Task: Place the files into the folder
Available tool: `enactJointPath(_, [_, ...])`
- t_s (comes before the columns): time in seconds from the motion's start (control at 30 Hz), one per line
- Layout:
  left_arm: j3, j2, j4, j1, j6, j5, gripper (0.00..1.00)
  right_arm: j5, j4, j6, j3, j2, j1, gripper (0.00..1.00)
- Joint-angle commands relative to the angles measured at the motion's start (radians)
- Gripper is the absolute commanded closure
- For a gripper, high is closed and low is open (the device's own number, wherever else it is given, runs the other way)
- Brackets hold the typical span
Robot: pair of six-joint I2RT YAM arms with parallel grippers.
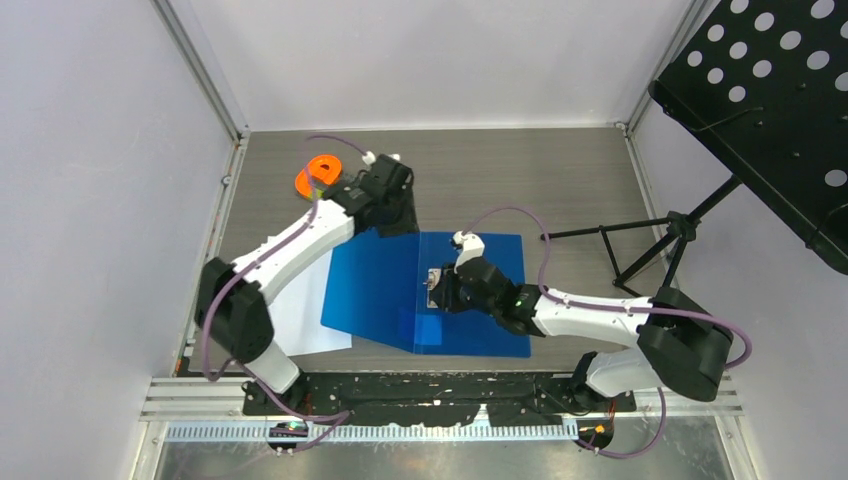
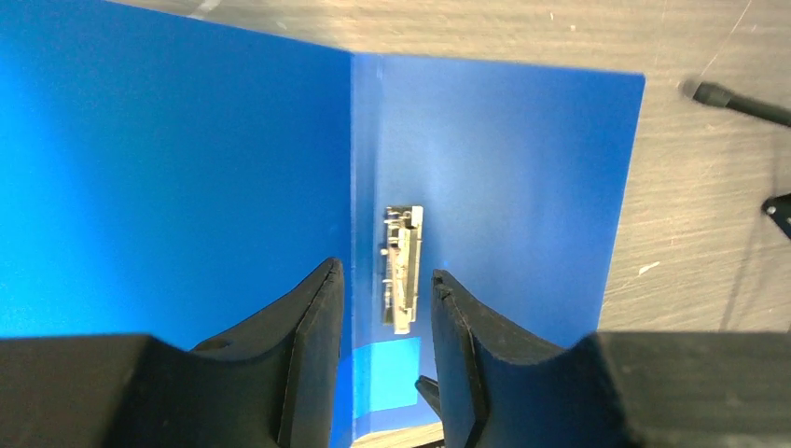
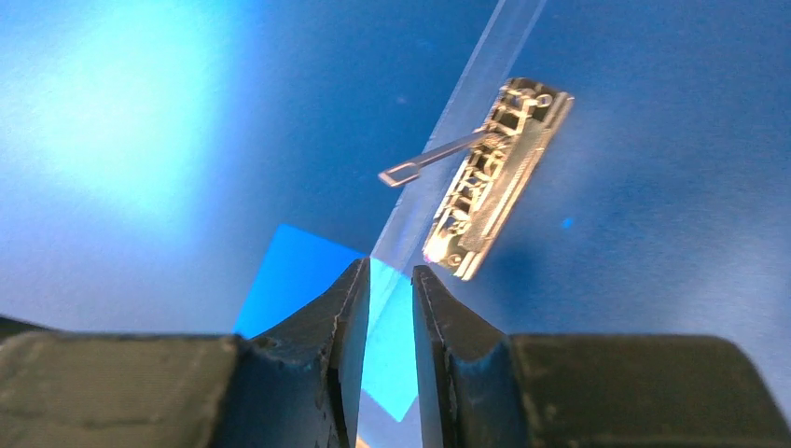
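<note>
Pale walls close in a grey wood-grain tabletop (image 1: 560,170). A black perforated music stand (image 1: 770,110) on tripod legs stands to the right of the folder, and an orange ring (image 1: 322,172) lies beyond the folder's far-left corner.

The folder (image 1: 375,285) lies open in the middle, both blue leaves spread, the left one tilted up. Its metal clip (image 2: 403,266) sits beside the spine with the thin lever (image 3: 429,159) raised off the plastic. The files (image 1: 305,310) lie to the left of the folder, white sheets partly tucked under its left leaf.

The left fingers (image 2: 312,336) hang over the folder's far edge, moderately apart, with nothing between them. The right fingers (image 3: 350,317) hover low over the spine just short of the clip, a narrow gap between them, also holding nothing.

The sheets look very light, limp and smooth, and they lie flush on the tabletop, so pinching from above would likely fail. Sliding a free corner or edge out from the folder and nipping it there seems the best hold. The folder's plastic looks thin, glossy and springy, and it is likely to skid if pushed. The lever is the stiff part to press or lift.
</note>
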Motion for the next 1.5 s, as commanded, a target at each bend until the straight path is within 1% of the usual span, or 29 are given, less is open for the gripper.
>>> enactJointPath(0.0, [-0.055,-0.147,-0.040,0.069,0.072,-0.064,0.60,-0.059,0.122,0.034,0.006,0.009,0.030,0.71])
enactJointPath(0.17, [-0.102,-0.262,-0.075,0.132,0.123,-0.102,0.59,-0.066,0.140,0.061,0.067,0.097,0.033,0.72])
enactJointPath(0.27, [-0.135,-0.330,-0.088,0.185,0.146,-0.105,0.59,-0.040,0.103,0.055,0.124,0.147,0.021,0.72])
enactJointPath(0.43, [-0.168,-0.435,-0.109,0.259,0.185,-0.109,0.59,-0.051,0.076,0.035,0.170,0.189,-0.062,0.72])
enactJointPath(0.5, [-0.173,-0.461,-0.118,0.281,0.199,-0.109,0.59,-0.082,0.055,0.016,0.204,0.214,-0.099,0.72])
enactJointPath(0.7, [-0.187,-0.503,-0.138,0.308,0.229,-0.110,0.59,-0.120,-0.017,-0.047,0.336,0.324,-0.176,0.72])
enactJointPath(0.83, [-0.214,-0.524,-0.145,0.311,0.230,-0.106,0.59,-0.141,-0.042,-0.074,0.393,0.405,-0.212,0.72])
enactJointPath(0.97, [-0.264,-0.552,-0.131,0.335,0.211,-0.093,0.51,-0.137,-0.072,-0.097,0.427,0.457,-0.231,0.72])
enactJointPath(1.03, [-0.289,-0.567,-0.122,0.353,0.201,-0.075,0.46,-0.141,-0.081,-0.101,0.432,0.473,-0.238,0.72])
enactJointPath(1.17, [-0.314,-0.592,-0.117,0.370,0.201,-0.062,0.38,-0.119,-0.099,-0.111,0.421,0.467,-0.238,0.70])
enactJointPath(1.3, [-0.338,-0.613,-0.106,0.370,0.205,-0.045,0.35,-0.089,-0.132,-0.129,0.419,0.422,-0.237,0.66])
enactJointPath(1.43, [-0.365,-0.629,-0.101,0.370,0.201,-0.038,0.33,-0.053,-0.216,-0.141,0.453,0.371,-0.235,0.62])
enactJointPath(1.47, [-0.370,-0.631,-0.102,0.370,0.199,-0.042,0.33,-0.038,-0.244,-0.142,0.463,0.352,-0.233,0.60])
